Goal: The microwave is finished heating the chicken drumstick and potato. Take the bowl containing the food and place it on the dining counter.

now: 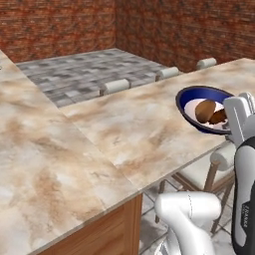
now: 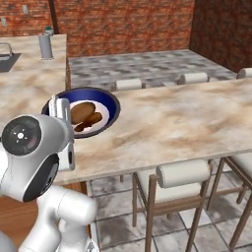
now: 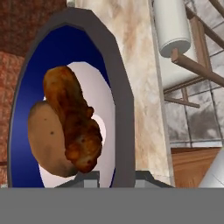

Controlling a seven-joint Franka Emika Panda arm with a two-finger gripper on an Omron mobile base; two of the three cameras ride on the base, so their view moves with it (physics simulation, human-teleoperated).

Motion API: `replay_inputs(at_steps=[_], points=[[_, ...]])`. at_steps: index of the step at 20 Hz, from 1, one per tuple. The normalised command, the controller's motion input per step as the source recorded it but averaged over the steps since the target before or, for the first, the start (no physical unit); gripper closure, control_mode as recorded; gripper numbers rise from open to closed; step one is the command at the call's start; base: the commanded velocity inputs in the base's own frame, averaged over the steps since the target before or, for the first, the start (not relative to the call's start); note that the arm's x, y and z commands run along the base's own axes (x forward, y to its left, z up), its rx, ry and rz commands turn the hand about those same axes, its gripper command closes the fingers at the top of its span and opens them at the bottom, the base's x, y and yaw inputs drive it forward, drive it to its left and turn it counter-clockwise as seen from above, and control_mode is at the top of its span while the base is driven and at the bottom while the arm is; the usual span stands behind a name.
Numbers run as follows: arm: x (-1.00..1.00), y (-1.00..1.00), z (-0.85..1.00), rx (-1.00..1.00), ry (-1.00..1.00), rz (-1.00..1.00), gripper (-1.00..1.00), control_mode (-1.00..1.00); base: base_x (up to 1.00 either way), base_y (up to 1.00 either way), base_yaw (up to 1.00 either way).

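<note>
Gripper (image 3: pixel 114 178): jaws closed on the near rim of the bowl (image 1: pixel 191 94); it holds the bowl tilted over the counter edge
Bowl contents: the potato (image 3: pixel 43 140) and the chicken drumstick (image 3: pixel 72 120) lie touching on the white inside
Dining counter (image 2: pixel 187 118): under the bowl; whether the bowl touches it, I cannot tell
Stools (image 2: pixel 183 173): tucked along the counter
Far: brick wall (image 2: pixel 128 24)

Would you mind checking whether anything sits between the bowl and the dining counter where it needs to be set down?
Nothing visible does. The end effector holds the bowl by its rim, tilted, above the dining counter, with the potato and chicken drumstick inside. The marbled surface beside and under it looks bare; the stools stand off its edge.
</note>
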Motion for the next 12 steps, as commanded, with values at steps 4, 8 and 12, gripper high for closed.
replay_inputs(at_steps=[4,8,12], points=[[0.39,-0.14,0.00,0.01,0.12,0.00,1.00,-1.00,0.27,-0.02,0.00],[0.83,-0.54,0.06,0.05,0.44,0.03,1.00,-1.00,0.00,0.00,0.00],[0.81,-0.58,0.00,0.01,0.40,0.16,1.00,-1.00,0.00,0.00,0.00]])
